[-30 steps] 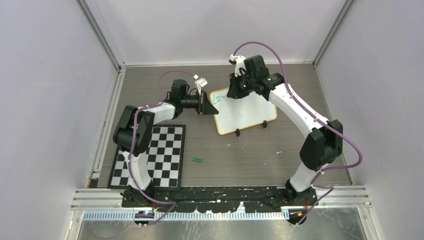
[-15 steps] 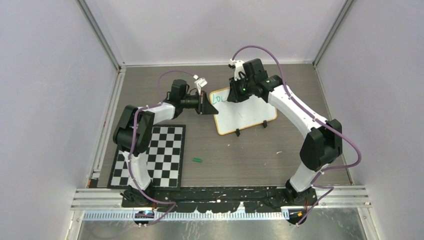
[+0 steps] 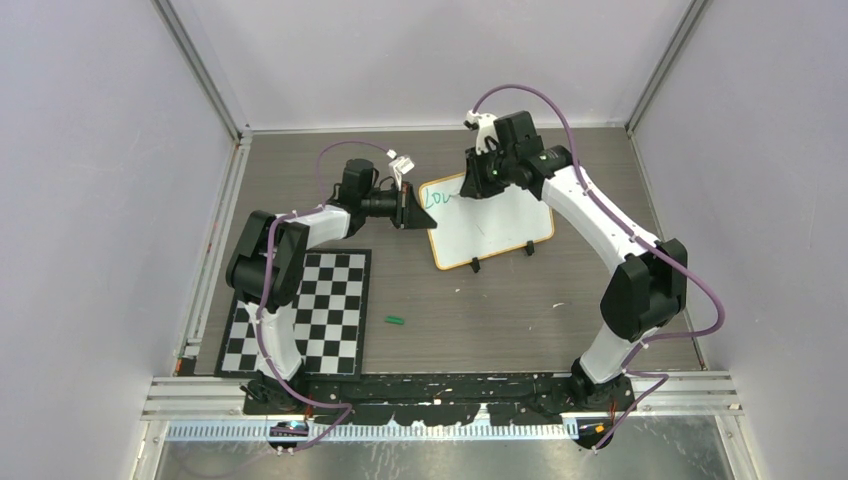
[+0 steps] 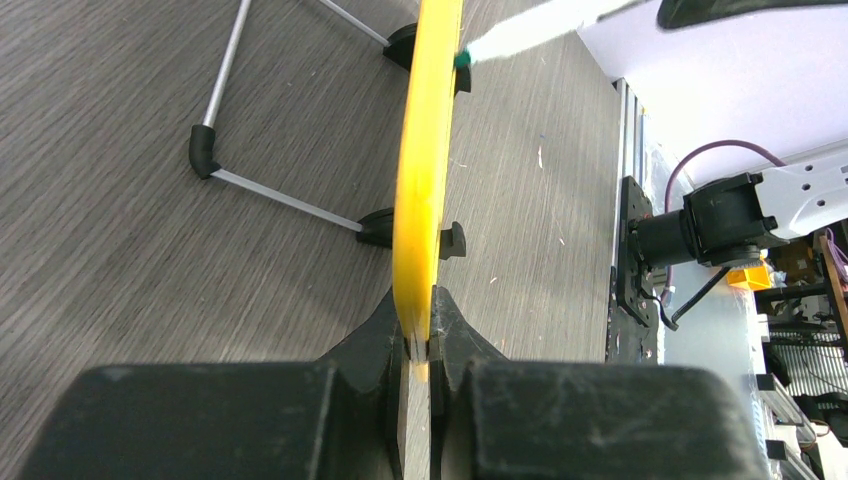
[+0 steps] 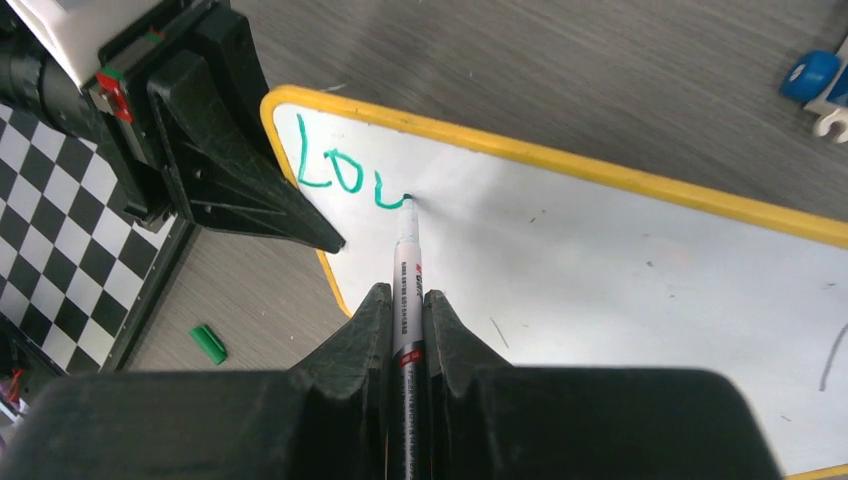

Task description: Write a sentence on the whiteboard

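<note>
The whiteboard (image 3: 500, 228) with a yellow-orange frame stands tilted on the table; it also shows in the right wrist view (image 5: 620, 270). My left gripper (image 3: 412, 208) is shut on its left edge, which is seen edge-on in the left wrist view (image 4: 425, 180), where the jaws (image 4: 420, 350) pinch the frame. My right gripper (image 5: 405, 300) is shut on a white marker (image 5: 406, 270) whose green tip touches the board. Green letters "Lov" (image 5: 345, 172), the start of the sentence, stand at the board's upper left.
A green marker cap (image 3: 395, 321) lies on the table in front of the board, also visible in the right wrist view (image 5: 209, 344). A black-and-white checkerboard mat (image 3: 300, 312) lies at the left. Metal rails line the table's sides.
My right gripper has moved a little to the right along the board's top with the marker, and the green writing has grown by a stroke. The left arm has not moved.
</note>
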